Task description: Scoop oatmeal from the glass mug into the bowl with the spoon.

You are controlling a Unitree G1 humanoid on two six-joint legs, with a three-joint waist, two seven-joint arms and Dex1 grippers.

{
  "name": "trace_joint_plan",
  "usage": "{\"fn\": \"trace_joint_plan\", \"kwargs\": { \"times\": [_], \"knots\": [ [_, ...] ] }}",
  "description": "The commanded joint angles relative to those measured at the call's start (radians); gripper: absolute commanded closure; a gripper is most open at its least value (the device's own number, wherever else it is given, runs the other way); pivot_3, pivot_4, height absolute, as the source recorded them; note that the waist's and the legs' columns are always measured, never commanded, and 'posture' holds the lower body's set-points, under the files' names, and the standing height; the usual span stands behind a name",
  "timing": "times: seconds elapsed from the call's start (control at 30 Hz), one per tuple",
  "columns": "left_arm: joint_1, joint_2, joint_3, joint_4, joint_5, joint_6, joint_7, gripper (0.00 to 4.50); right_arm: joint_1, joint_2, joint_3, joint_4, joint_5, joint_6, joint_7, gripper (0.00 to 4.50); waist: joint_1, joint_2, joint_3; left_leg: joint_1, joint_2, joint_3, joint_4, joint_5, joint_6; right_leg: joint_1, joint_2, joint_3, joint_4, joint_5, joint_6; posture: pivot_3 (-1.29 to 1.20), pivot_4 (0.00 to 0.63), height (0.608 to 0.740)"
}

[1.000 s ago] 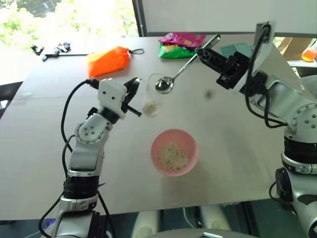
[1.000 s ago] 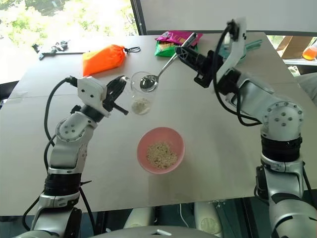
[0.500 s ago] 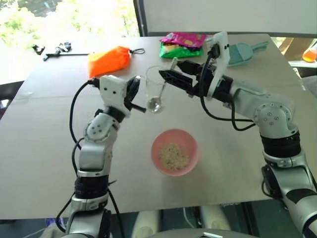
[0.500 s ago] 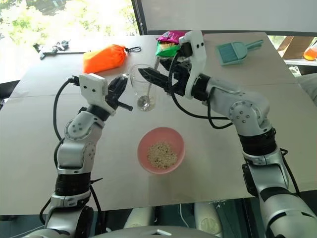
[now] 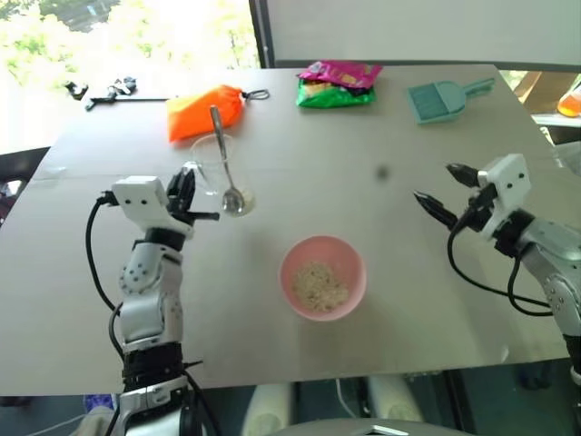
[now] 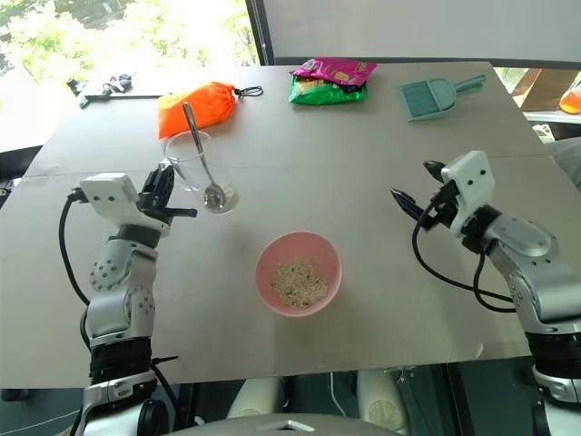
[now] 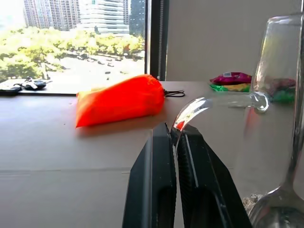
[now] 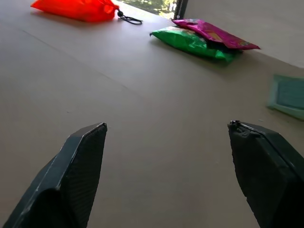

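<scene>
Tools first. Left tool [image 5: 201, 195]: fingers [image 7: 159, 190] pressed together on the handle of the glass mug [image 5: 216, 177], holding it at the left of the surface [image 5: 381, 254]. Right tool [image 5: 445, 191]: fingers [image 8: 78, 166] spread wide apart, nothing between them, hovering over bare surface at the right, well apart from every task item.

Spoon [image 5: 223, 156]: standing inside the glass mug, bowl end down, handle leaning against the rim and pointing toward the far side. Not gripped by either tool.

Oatmeal in the mug: only a trace visible near the bottom beside the spoon's bowl in the left wrist view; amount hard to judge through the glass.

Bowl [image 5: 323, 278]: pink, near centre of the surface, to the right of and nearer than the mug, apart from it. Heap of oatmeal [image 5: 320, 285] lying in its middle.

Further out, untouched along the far edge: orange pouch [image 5: 205, 111], snack packets [image 5: 338, 84], teal scoop [image 5: 440, 98].

Judgement on progress: transfer appears largely done, with oats in the bowl and the spoon parked in a nearly empty mug. Remaining, at most: clearing the last residue, releasing the mug.
</scene>
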Motion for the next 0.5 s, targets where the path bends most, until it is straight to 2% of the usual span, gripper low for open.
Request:
{"fn": "trace_joint_plan", "kwargs": {
  "times": [0.03, 0.1, 0.3, 0.5],
  "knots": [
    [-0.023, 0.008, 0.015, 0.068, 0.051, -0.141, 0.042, 4.5, 0.034, 0.027, -0.033, -0.026, -0.014, -0.093, 0.042, 0.39, 0.0, 0.0, 0.0, 0.0, 0.0, 0.0, 0.0, 0.0, 0.0, 0.0, 0.0, 0.0, 0.0, 0.0, 0.0, 0.0, 0.15, 0.74],
    [-0.023, 0.0, 0.01, 0.101, 0.059, -0.173, 0.053, 4.5, 0.067, 0.043, -0.02, -0.077, 0.028, -0.126, 0.122, 0.39, 0.004, 0.0, 0.0, 0.0, 0.0, -0.001, 0.0, 0.0, 0.0, 0.0, 0.0, 0.0, 0.0, 0.0, 0.0, 0.0, 0.15, 0.74],
    [-0.027, 0.002, 0.001, 0.128, 0.072, -0.203, 0.086, 4.5, 0.106, 0.028, 0.0, -0.251, 0.262, -0.059, 0.365, 0.39, 0.007, 0.0, 0.0, 0.0, 0.0, -0.001, 0.0, 0.0, 0.0, 0.0, 0.0, 0.0, -0.001, 0.0, 0.0, 0.0, 0.15, 0.74],
    [-0.044, 0.03, 0.013, 0.16, 0.068, -0.213, 0.095, 4.5, 0.072, -0.052, -0.031, -0.249, 0.313, -0.035, 0.501, 0.39, 0.01, 0.0, 0.0, 0.001, 0.0, -0.003, 0.001, 0.0, 0.0, 0.002, 0.0, -0.002, 0.0, 0.0, 0.0, 0.0, 0.15, 0.74]
  ]
}}
